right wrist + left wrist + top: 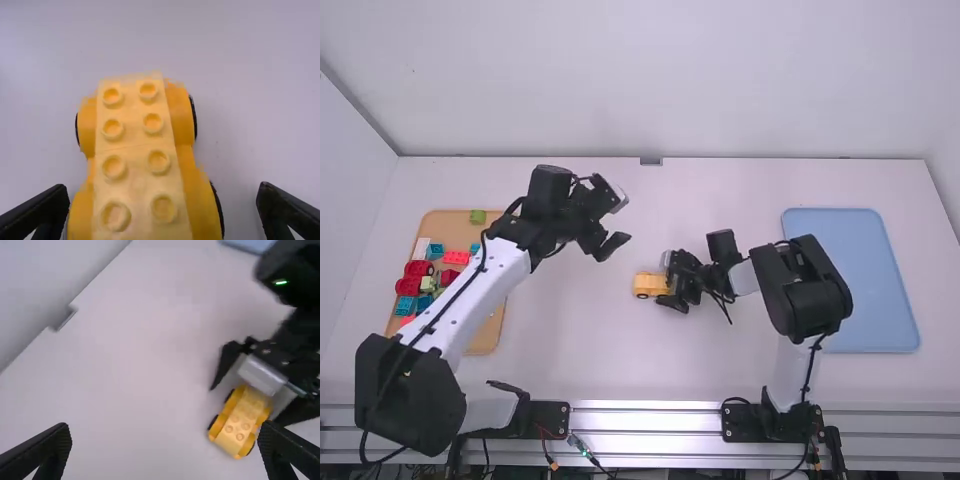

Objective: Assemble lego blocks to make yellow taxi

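Nearest the middle of the white, smooth counter (580, 370) stands the yellow plastic taxi on dark-rimmed wheels (135, 195), upright, its paler studded top showing 8 studs; a faint seam suggests 2 blocks side by side. The right pincer (162, 186) is spread open around the taxi, not clamped on it. The build looks nearly finished, perhaps complete; at most a check of the fit or a further top piece is left. Beside the left arm, a tan, flat tray (485, 345) holds loose red, teal, green and white blocks (456, 257), probably not needed. At the right lies a pale blue, flat tray (860, 300). Farther off, the left pincer (165, 426) is open and empty. I can make out no brand, label or writing on the blocks.
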Robot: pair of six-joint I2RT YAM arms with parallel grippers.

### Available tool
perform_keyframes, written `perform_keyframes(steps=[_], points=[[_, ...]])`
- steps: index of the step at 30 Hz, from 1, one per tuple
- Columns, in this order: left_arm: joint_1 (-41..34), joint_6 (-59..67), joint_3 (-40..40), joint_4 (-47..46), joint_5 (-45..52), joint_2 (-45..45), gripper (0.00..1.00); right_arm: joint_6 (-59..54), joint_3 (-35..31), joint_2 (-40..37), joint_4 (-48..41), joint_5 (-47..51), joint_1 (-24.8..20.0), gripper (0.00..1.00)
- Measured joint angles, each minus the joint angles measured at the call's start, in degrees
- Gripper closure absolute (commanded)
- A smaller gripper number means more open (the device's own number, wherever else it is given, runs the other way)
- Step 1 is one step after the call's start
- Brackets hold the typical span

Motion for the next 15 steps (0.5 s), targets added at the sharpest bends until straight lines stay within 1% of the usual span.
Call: perform_keyframes(steps=[3, 4, 6, 7, 8, 10, 14, 15], points=[[-0.02, -8.92, 0.00, 0.20, -8.63, 0.00, 0.01, -0.87, 0.00, -7.45, -8.37, 4.68, 0.00, 0.01], [0.00, -10.08, 0.00, 0.13, -9.75, 0.00, 0.01, -1.07, 0.00, -8.44, -9.44, 5.18, 0.00, 0.01], [0.00, -16.74, 0.00, -0.42, -16.55, 0.00, 0.01, -2.45, 0.00, -16.33, -16.90, 9.22, -0.02, 0.01], [0.00, -18.51, 0.00, -0.66, -18.36, 0.02, 0.01, -2.71, 0.00, -18.18, -18.29, 10.19, -0.02, 0.01], [-0.02, -22.03, 0.00, -1.53, -22.56, 0.00, 0.01, -3.30, 0.00, -21.94, -20.70, 12.22, -0.13, 0.01], [0.09, -27.69, 0.00, -4.48, -29.68, 0.00, 0.01, -4.00, 0.00, -27.87, -23.19, 15.58, -0.33, 0.01], [1.95, -38.66, -0.07, -11.21, -40.87, 0.02, 0.01, -4.70, 0.00, -34.91, -24.09, 19.63, -0.52, 0.01], [2.54, -40.39, -0.15, -12.09, -42.23, 0.00, 0.01, -4.83, 0.00, -35.67, -24.06, 20.06, -0.59, 0.01]])
